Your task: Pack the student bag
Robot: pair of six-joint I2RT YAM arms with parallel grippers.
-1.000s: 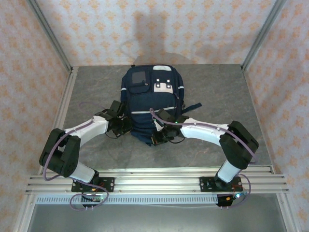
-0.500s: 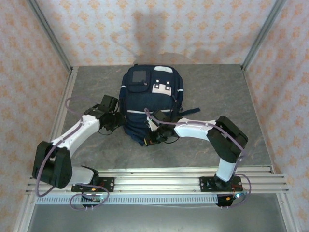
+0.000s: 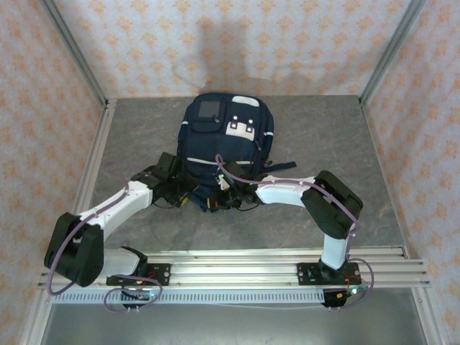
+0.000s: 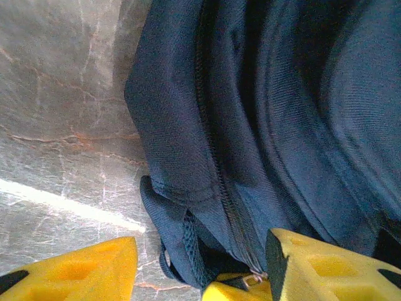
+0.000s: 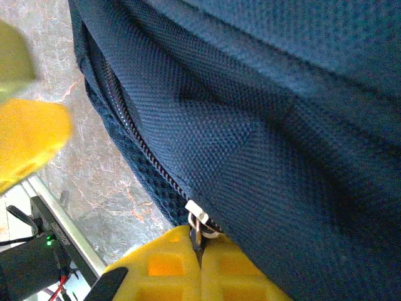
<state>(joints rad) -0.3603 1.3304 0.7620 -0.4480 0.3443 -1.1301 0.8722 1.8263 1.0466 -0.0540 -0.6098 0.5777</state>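
Firmly, right gripper (image 5: pixel 200 243) pinched shut on small silver metal zipper pull (image 5: pixel 198 219), yellow fingers pressed together beneath it. Zip track runs up-left from pull along seam of large navy blue fabric student bag (image 5: pixel 269 125). Left gripper (image 4: pixel 202 246) spread apart: one yellow finger (image 4: pixel 81 266) over bare surface, other against bag fabric, dark webbing loop (image 4: pixel 178 251) between. Bag lies mid-way across grey marbled table (image 3: pixel 323 129), white patches (image 3: pixel 242 129) facing up, near end between both grippers. Bag's inside hidden by fabric.
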